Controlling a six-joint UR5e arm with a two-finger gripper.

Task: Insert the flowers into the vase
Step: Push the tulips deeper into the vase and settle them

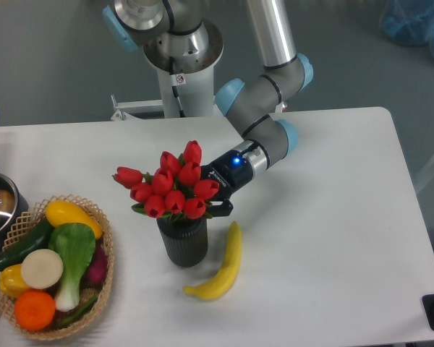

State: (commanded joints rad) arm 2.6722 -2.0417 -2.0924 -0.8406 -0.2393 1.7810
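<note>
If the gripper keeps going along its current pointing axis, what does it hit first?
It points down-left. The gripper already sits at the red tulip bunch; beyond, likely the rim of the dark grey ribbed vase, though depth is unclear.

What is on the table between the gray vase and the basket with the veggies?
Nothing. In the camera view, only bare white table shows between the vase and the basket. The banana lies on the vase's other side.

The arm [275,43] is built from silver-grey tubes joined by dark grey joints [257,101] fitted with light blue caps [229,92]. A blue light is shown on the black wrist [235,165]. A small red-and-white label is fixed to the round base [179,54].
</note>
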